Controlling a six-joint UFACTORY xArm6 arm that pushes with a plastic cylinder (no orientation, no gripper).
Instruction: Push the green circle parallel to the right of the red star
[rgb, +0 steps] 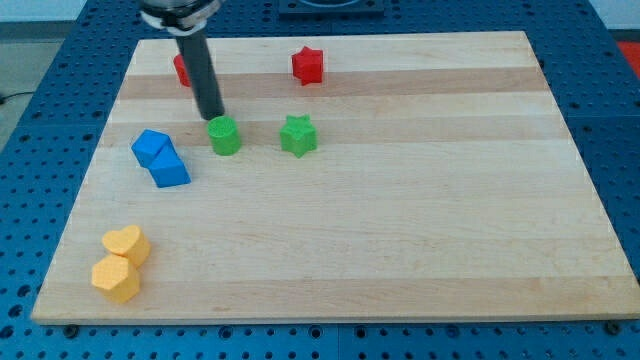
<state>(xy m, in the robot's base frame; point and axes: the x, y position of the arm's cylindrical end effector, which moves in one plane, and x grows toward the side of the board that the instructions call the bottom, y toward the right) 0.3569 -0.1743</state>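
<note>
The green circle (225, 136) is a short green cylinder left of the board's middle, towards the view's top. The red star (308, 66) sits near the top edge, up and to the right of the circle. My tip (212, 116) is at the end of the dark rod, just above and slightly left of the green circle, touching or almost touching it. A green star (298, 135) lies level with the circle, to its right.
A red block (182, 69) is partly hidden behind the rod at the top left. Two blue blocks (160, 157) lie left of the green circle. Two yellow blocks (121, 262) sit at the bottom left. The wooden board (420, 230) lies on a blue perforated table.
</note>
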